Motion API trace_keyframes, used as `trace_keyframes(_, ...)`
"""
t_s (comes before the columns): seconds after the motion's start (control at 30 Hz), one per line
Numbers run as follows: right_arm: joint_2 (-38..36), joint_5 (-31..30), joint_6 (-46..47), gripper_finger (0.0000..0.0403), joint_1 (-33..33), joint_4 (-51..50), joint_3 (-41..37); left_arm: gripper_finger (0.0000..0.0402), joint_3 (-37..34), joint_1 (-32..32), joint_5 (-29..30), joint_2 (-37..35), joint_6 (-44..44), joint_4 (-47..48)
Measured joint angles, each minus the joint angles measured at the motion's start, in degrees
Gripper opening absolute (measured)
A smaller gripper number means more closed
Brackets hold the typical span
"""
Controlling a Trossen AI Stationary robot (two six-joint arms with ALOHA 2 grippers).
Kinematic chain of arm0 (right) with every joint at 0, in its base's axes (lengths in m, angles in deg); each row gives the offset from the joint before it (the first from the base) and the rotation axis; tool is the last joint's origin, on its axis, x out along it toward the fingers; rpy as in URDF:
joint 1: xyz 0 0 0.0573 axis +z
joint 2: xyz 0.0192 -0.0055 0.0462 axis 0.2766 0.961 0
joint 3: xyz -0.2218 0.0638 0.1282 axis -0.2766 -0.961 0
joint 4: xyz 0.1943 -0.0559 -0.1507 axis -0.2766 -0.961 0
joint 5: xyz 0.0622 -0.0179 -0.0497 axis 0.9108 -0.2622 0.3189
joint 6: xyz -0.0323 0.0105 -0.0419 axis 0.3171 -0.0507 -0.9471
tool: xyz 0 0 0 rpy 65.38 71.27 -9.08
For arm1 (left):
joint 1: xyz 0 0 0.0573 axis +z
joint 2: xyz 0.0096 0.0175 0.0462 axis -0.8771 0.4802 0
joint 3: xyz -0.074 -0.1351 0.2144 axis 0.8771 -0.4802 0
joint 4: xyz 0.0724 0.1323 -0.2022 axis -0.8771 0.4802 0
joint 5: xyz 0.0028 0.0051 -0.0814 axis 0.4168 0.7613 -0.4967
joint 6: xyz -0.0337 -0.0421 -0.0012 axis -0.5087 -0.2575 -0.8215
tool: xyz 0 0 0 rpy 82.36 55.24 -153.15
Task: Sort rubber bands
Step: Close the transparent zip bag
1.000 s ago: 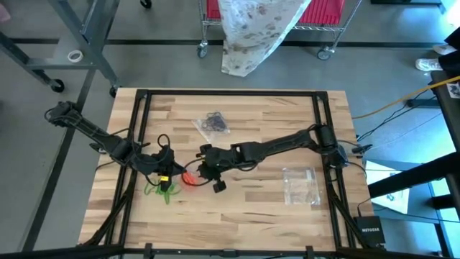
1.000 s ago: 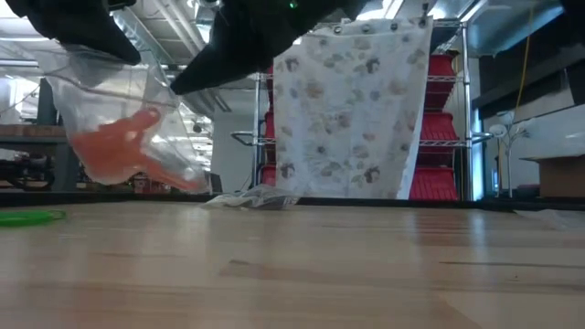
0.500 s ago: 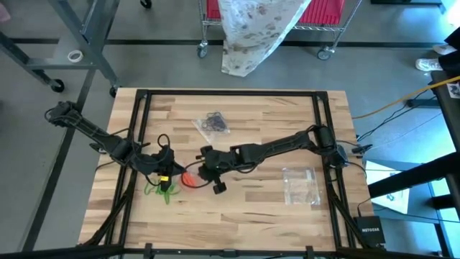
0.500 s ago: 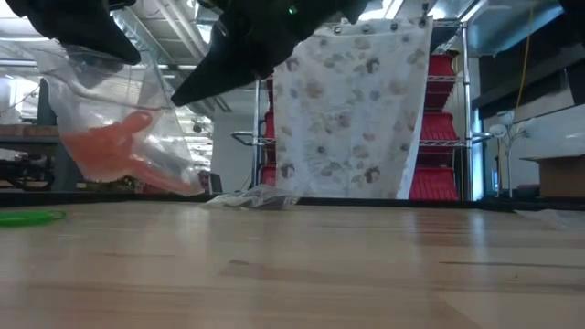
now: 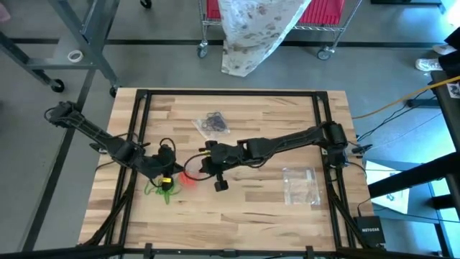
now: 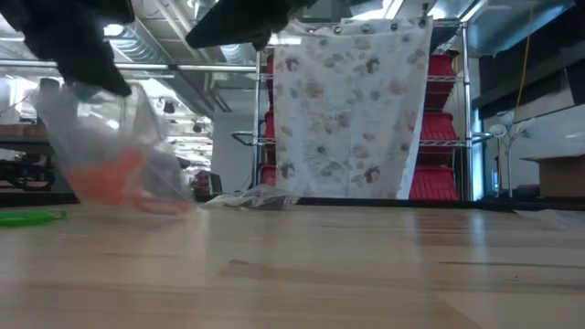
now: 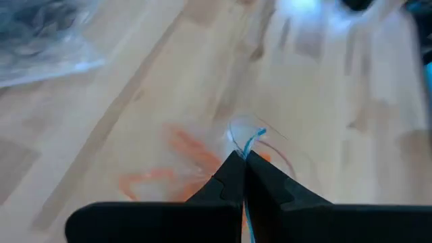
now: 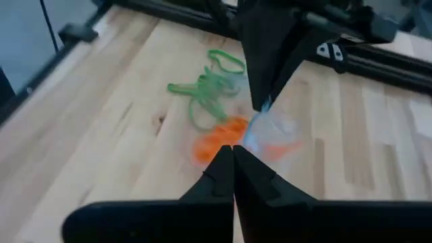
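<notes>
Centrally, orange-red rubber bands [image 5: 190, 178] sit bunched in a clear plastic bag [image 6: 110, 155] near the bench's [image 5: 251, 208] front left, with loose green rubber bands [image 5: 162, 191] just beside them on the wood and black rubber bands [image 5: 213, 123] in a second bag farther back. These loops look featherlight, limp and springy — best pinched singly, or carried by the bag's rim. The left hand [image 7: 241, 158] is clamped shut on that rim, dangling the bag. The right hand [image 8: 233, 150] is closed on nothing visible, just above. Compared with a second ago, the bag hangs lower, nearly touching the bench, and the right hand has closed and lifted away.
</notes>
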Motion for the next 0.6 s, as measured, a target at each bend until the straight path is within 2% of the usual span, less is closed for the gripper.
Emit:
trace_keyframes(0.2,0.43,0.44,14.79,0.0001,-0.02,-1.25,0.00,0.0000,0.00,0.07,3.16,4.74,3.84,1.50)
trace_keyframes(0.33,1.36,0.10,20.10,0.0014,-0.56,-0.71,0.04,0.0000,0.00,0.07,6.00,8.71,8.75,1.73)
trace_keyframes(0.4,1.68,-0.48,21.00,0.0037,-0.97,-1.66,-0.04,0.0000,0.00,0.07,7.49,10.70,10.42,2.16)
trace_keyframes(0.5,2.51,-4.77,19.83,0.0087,-1.31,-0.62,0.00,0.0000,0.00,0.09,8.61,13.14,12.24,2.33)
trace_keyframes(0.6,3.47,-8.91,13.53,0.0140,-1.73,0.38,0.01,0.0000,0.00,0.05,8.61,14.44,13.59,2.26)
